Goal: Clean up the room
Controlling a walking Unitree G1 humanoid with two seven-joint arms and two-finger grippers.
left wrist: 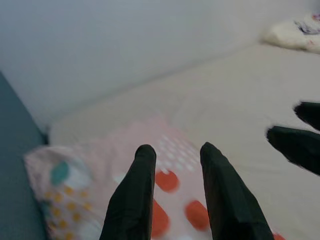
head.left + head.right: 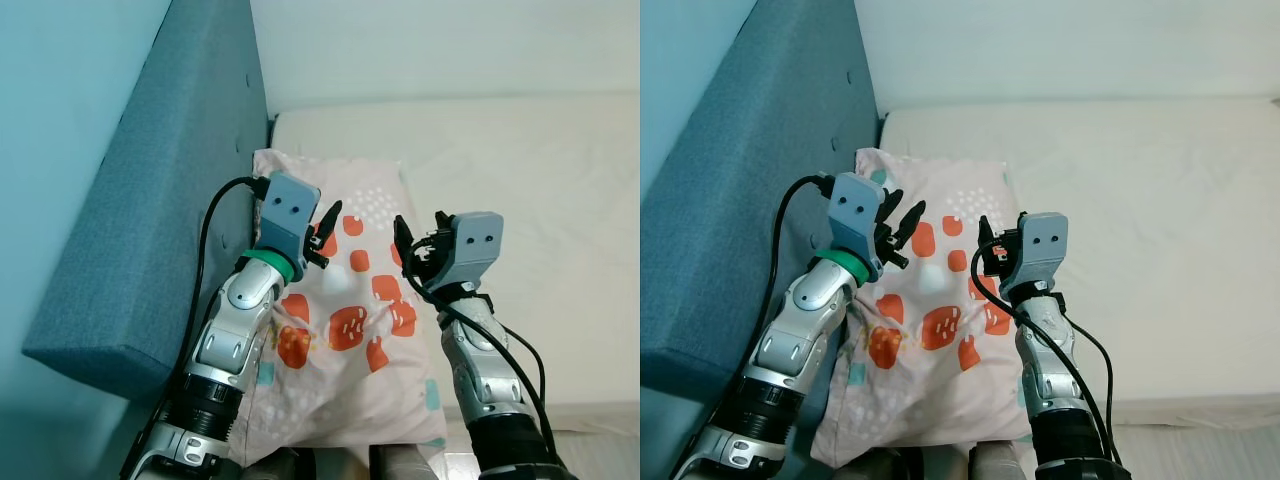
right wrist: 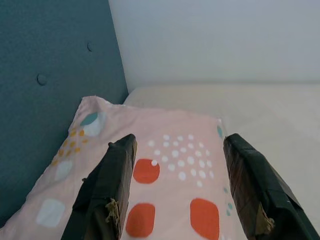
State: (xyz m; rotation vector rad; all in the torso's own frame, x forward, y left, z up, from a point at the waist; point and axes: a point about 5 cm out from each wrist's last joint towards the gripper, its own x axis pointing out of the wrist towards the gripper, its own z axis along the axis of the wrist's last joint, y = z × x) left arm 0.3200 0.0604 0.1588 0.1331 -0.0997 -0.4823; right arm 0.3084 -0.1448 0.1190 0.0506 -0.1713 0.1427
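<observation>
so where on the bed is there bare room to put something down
Free: the cream mattress to the right of the pillow, out to the wall. Crowded: the headboard side, where the pillow lies under the open left pincer and right pincer.

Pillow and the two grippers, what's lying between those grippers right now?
Only the pillow itself: its pink, orange-spotted cover spans the gap between the left gripper and right gripper, seen in the left eye view.

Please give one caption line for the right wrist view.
Open right tool above a pink pillow beside the blue headboard.
</observation>
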